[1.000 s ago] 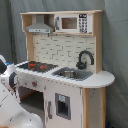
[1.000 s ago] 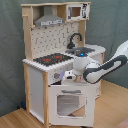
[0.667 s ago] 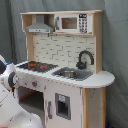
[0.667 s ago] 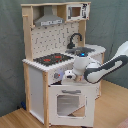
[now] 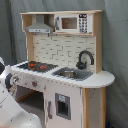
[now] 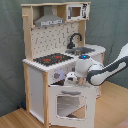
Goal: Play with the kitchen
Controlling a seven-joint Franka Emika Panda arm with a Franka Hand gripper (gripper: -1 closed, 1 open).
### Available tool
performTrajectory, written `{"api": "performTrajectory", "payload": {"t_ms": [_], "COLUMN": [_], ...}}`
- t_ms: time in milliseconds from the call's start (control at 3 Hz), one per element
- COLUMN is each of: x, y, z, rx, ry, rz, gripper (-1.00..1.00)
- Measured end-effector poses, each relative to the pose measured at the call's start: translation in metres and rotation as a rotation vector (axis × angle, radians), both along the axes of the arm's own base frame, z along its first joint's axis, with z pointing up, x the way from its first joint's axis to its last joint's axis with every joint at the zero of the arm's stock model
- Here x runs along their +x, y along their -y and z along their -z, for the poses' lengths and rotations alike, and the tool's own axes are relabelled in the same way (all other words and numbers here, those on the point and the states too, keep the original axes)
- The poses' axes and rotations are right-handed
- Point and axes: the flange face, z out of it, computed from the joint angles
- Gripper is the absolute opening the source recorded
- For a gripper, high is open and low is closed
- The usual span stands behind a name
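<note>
Kitchen (image 6: 55, 60) — upright, tall axis vertical, oven door (image 6: 70, 102) ajar.

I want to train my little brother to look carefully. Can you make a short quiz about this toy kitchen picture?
1. True or false: the oven door hangs open in the second exterior view.
2. What colour is the faucet: A) black B) yellow C) pink?
3. Fill in: the robot arm reaches toward the kitchen's ____ side, below the hob.

Key: 1 true; 2 A; 3 front.
</note>
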Motion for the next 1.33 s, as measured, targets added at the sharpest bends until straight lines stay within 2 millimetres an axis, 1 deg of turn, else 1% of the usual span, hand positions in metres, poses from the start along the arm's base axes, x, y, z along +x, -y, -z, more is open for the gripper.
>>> {"api": "performTrajectory", "payload": {"t_ms": [333, 667, 1000, 1333], "x": [0.003, 0.003, 0.007, 0.012], "y": [0.013, 0.013, 0.017, 0.020], "z": [-0.006, -0.006, -0.010, -0.035], "rx": [0.003, 0.003, 0.007, 0.026], "ry": [0.003, 0.003, 0.009, 0.049], "rz": [0.070, 0.071, 0.083, 0.087], "gripper": [-1.00, 1.00, 1.00, 1.00]}}
